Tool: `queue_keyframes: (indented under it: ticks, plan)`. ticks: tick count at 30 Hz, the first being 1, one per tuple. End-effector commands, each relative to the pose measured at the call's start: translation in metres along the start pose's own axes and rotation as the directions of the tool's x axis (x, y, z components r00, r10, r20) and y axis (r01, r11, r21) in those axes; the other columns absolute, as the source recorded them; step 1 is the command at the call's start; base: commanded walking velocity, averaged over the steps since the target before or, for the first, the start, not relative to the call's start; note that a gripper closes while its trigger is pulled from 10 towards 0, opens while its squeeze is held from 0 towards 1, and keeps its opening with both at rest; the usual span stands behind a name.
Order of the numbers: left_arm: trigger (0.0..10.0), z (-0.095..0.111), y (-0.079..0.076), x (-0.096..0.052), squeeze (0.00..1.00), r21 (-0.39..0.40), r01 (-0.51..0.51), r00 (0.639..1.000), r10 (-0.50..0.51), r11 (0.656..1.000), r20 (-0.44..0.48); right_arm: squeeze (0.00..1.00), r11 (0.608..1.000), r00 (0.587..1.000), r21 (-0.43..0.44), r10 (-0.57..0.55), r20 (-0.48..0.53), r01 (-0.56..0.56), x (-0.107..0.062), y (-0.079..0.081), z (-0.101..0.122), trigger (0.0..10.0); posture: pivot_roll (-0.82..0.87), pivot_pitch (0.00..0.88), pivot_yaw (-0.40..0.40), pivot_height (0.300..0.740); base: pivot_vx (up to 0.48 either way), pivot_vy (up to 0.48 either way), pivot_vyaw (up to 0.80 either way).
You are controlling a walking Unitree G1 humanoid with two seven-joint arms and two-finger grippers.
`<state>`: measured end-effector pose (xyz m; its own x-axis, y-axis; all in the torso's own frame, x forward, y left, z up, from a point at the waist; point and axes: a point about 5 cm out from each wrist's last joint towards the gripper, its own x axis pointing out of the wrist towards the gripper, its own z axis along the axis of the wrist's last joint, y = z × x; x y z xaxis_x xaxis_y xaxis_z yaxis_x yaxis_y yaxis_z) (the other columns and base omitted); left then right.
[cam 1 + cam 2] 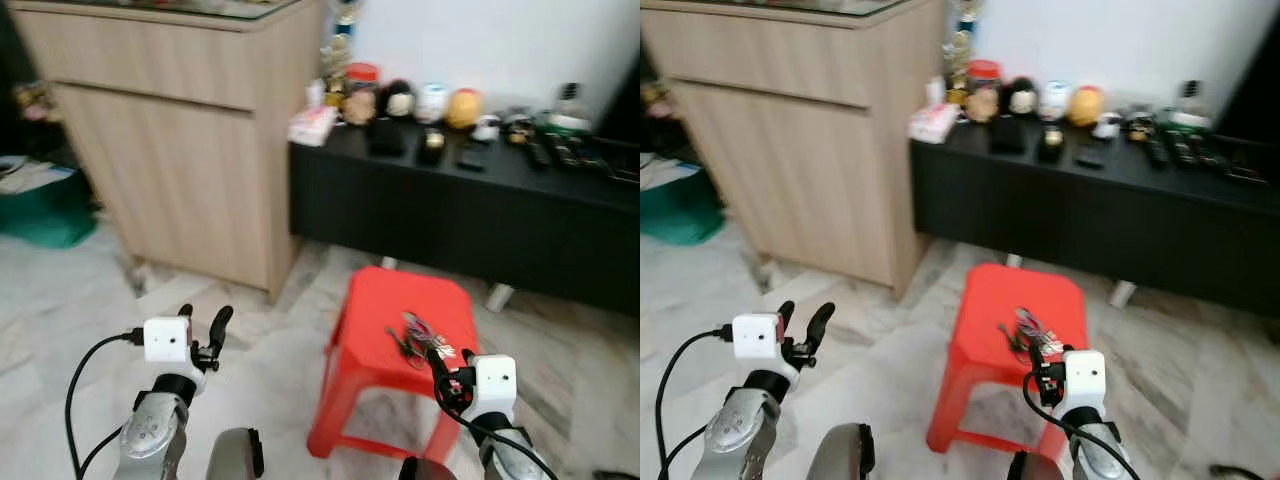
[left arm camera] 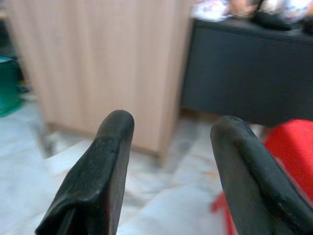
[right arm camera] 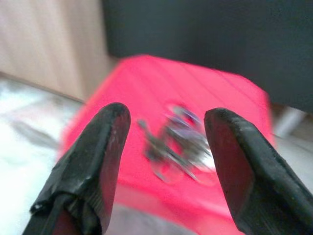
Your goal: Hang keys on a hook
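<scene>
A bunch of keys (image 1: 420, 335) lies on the seat of a red plastic stool (image 1: 375, 330) on the floor in front of me. My right gripper (image 1: 449, 368) hovers open just short of the keys (image 3: 177, 144), at the stool's near right edge, fingers (image 3: 100, 161) apart and empty. My left gripper (image 1: 203, 328) is raised over the floor to the left of the stool, open and empty, its fingers (image 2: 105, 156) pointing toward a wooden cabinet. No hook can be made out.
A tall wooden cabinet (image 1: 180, 130) stands at the back left. A low black sideboard (image 1: 450, 215) behind the stool carries figurines and small items. A green bin (image 1: 45, 205) sits at far left. The floor (image 1: 270, 340) is pale marble tile.
</scene>
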<state>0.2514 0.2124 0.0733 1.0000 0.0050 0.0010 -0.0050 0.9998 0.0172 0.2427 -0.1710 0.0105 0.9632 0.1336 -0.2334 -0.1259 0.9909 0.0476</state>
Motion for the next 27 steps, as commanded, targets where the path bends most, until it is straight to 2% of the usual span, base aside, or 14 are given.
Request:
queue_keyframes:
  ticks: [1,10,14,17,27]
  plan:
    - [10.0,0.004,-0.010,0.004,0.00,-0.006,0.030,0.999,-0.030,1.000,0.012,0.00,0.999,0.999,-0.012,-0.033,-0.021,0.033,-0.004,-0.012,-0.005,10.0,0.04,0.000,-0.067,0.583,0.322,0.000,0.00]
    - [10.0,0.004,-0.010,0.004,0.00,-0.006,0.031,0.999,-0.031,1.000,0.011,0.00,0.999,0.998,-0.014,-0.044,-0.035,0.043,-0.004,-0.013,-0.007,10.0,0.04,0.000,-0.066,0.583,0.322,0.000,0.00]
    - [10.0,0.004,-0.009,0.004,0.00,-0.003,0.030,1.000,-0.030,1.000,0.009,0.00,0.998,0.995,-0.024,-0.058,-0.077,0.056,-0.004,-0.015,-0.012,10.0,0.04,0.000,-0.066,0.583,0.323,0.000,0.00]
    - [10.0,0.003,-0.010,0.004,0.00,-0.005,0.031,1.000,-0.031,1.000,0.007,0.00,0.997,0.989,-0.068,-0.057,-0.138,0.048,-0.005,-0.017,-0.021,10.0,0.04,0.000,-0.067,0.583,0.322,0.000,0.00]
    - [10.0,0.002,-0.009,0.002,0.00,-0.005,0.024,1.000,-0.024,1.000,0.002,0.00,0.994,0.979,-0.084,-0.080,-0.187,0.065,-0.004,-0.020,-0.027,10.0,0.04,0.000,-0.068,0.583,0.307,0.000,0.00]
